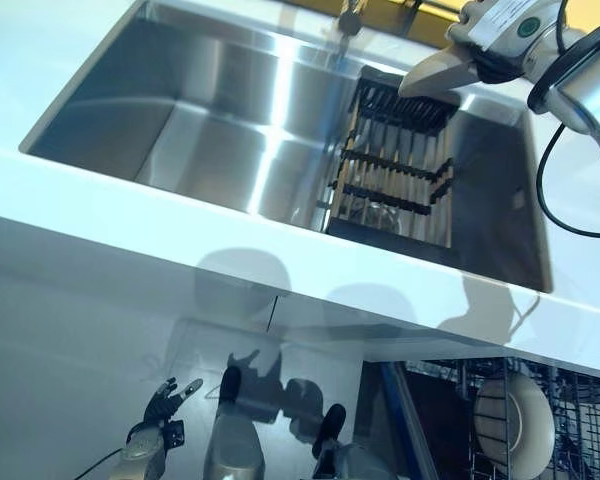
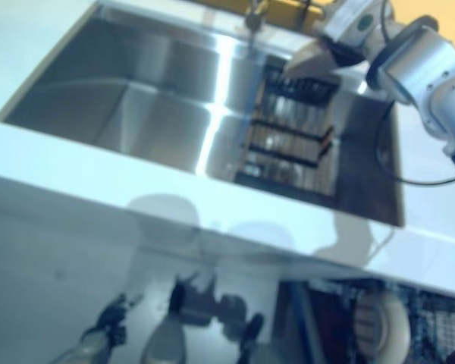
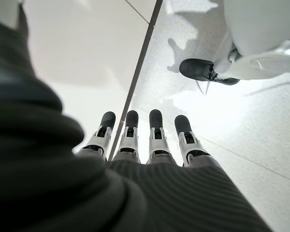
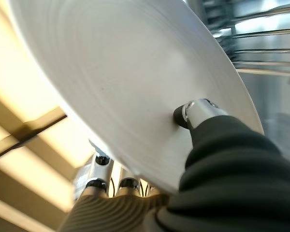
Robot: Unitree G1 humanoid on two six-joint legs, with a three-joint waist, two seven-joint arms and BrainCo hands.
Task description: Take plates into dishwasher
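My right hand (image 4: 135, 193) pinches a plate (image 4: 125, 82) above the sink rack (image 1: 395, 160); left hand (image 3: 150, 140) hangs open. Next: carry it to the dishwasher (image 1: 540, 420) below.

Right hand (image 4: 135, 193) pinching high, left hand (image 1: 160, 405) low with straight fingers (image 3: 130, 133).

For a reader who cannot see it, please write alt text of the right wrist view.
The robot's right hand pinches a white plate, thumb on the near face, fingers behind the rim. Past the plate, metal rack wires show at one side and yellow slats at the other.
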